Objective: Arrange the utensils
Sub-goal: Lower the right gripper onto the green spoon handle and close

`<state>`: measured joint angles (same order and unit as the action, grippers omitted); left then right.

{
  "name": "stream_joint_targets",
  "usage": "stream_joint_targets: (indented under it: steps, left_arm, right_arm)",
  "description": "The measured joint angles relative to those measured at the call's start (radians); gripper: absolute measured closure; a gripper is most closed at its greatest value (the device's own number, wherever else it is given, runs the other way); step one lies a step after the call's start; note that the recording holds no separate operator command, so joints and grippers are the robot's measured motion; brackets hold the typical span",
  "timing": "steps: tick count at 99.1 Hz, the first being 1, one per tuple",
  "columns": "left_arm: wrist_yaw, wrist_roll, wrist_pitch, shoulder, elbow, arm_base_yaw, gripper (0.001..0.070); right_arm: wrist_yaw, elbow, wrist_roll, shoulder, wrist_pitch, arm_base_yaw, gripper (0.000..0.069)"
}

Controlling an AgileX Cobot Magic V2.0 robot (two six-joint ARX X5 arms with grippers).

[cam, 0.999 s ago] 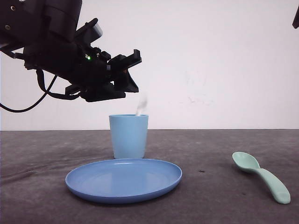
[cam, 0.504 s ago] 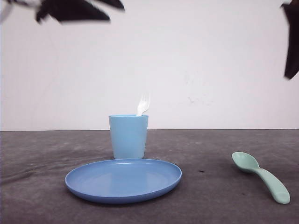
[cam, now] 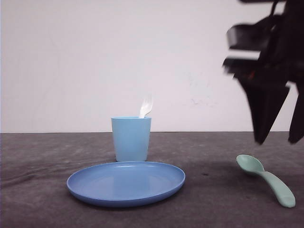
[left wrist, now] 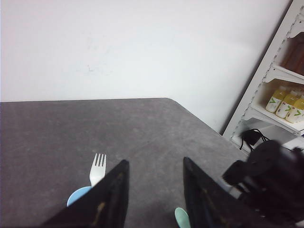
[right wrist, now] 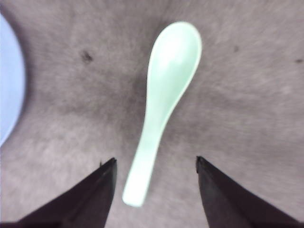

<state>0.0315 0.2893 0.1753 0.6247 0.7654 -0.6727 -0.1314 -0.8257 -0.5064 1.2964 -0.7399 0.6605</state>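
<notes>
The white fork stands in the light blue cup, tines up above the rim. The mint-green spoon lies flat on the grey table at the front right. My right gripper hangs open just above the spoon, fingers pointing down. In the right wrist view the spoon lies below the open gripper, its handle end between the two fingers with room on both sides. My left gripper is open and empty, high above the table, with the fork and the spoon's bowl below it.
A blue plate lies in front of the cup, and its edge shows beside the spoon. The cup's rim shows under the fork. A white shelf with bottles stands beyond the table's right edge.
My left arm has risen out of the front view, leaving the fork standing in the cup. My right arm has come down from the upper right to just above the spoon.
</notes>
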Motion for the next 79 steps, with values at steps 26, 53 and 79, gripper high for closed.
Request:
stream_joint_targets:
  steps: [26,53,79]
  left_arm:
    - [0.000,0.000,0.094,-0.058,0.000,0.000,0.0511]
    - [0.000,0.000,0.136,-0.070,0.000,0.000,0.0510]
    - [0.000,0.000,0.155,-0.072,0.000,0.000,0.0511]
  right_arm:
    - [-0.029,0.000,-0.087,0.107,0.055,0.019,0.0406]
    - [-0.029,0.000,-0.135,0.188,0.098,0.019,0.0494]
    - [-0.045,0.000,-0.153,0.204,0.122,0.019,0.0614]
